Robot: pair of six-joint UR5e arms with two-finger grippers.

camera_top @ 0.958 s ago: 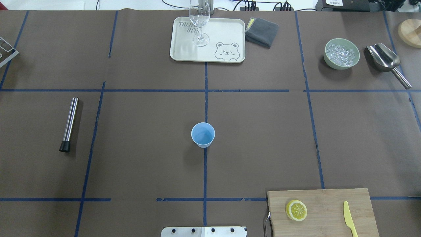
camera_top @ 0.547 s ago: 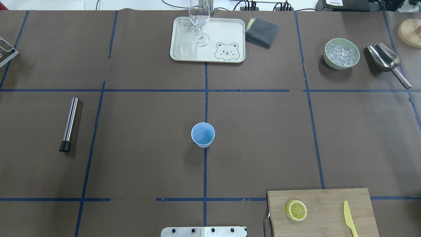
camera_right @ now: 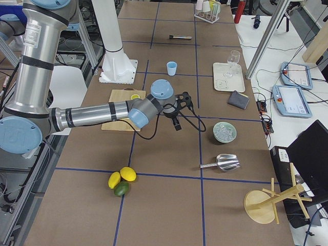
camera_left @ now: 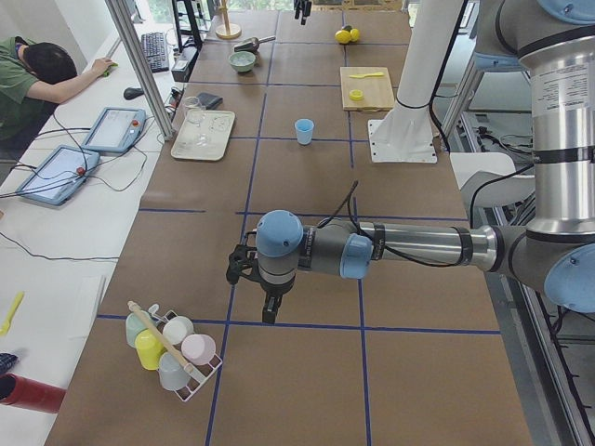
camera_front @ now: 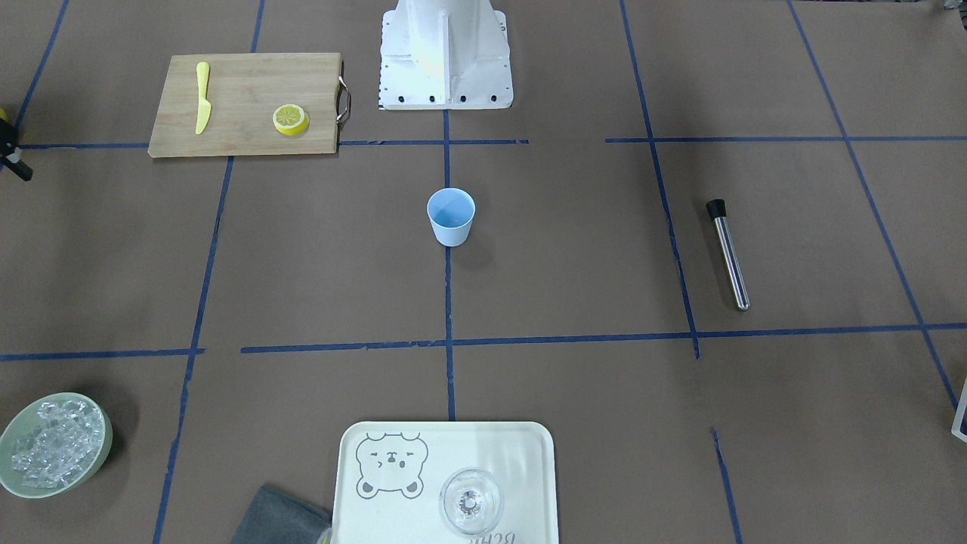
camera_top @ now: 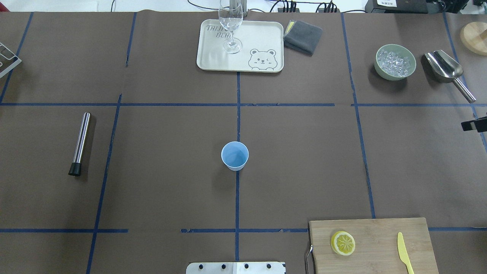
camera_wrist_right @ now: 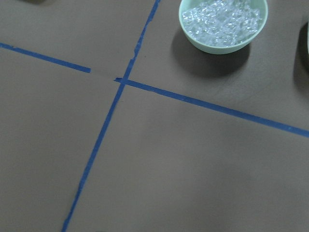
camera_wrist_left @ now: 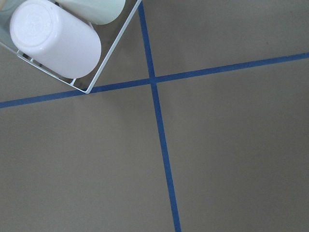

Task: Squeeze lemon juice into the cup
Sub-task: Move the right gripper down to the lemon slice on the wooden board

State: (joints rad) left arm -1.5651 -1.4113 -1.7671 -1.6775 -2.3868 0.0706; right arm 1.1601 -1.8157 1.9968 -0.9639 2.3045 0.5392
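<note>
- Left gripper [camera_left: 268, 316]: it hangs fingers-down over bare table paper at the table's left end. The wire cup rack [camera_wrist_left: 114, 47] is just beside it. It shows only in the side view, so it cannot be told whether the jaws are apart or together.
- Right gripper [camera_right: 177, 124]: it hangs above the table between the cutting board [camera_top: 376, 232] and the bowl of ice [camera_wrist_right: 217, 46]. Its jaw state cannot be told either (the wrist camera shows only paper, tape and the bowl).
- The lemon [camera_top: 342, 242]: it lies on the cutting board, segment face up, towards the handle end. It is apart from the yellow knife [camera_top: 404, 253] and well apart from both grippers.
- The cup [camera_top: 234, 155]: it stands upright, mouth up, on the centre tape line at mid-table, well apart from the board.
- Surroundings: a stemmed glass [camera_top: 231, 23] stands on the bear-print tray [camera_top: 258, 34], with a grey cloth [camera_top: 303, 36] just beside the tray. A metal scoop [camera_top: 445, 67] lies near the bowl. A steel rod [camera_top: 80, 142] lies on the left side.
</note>
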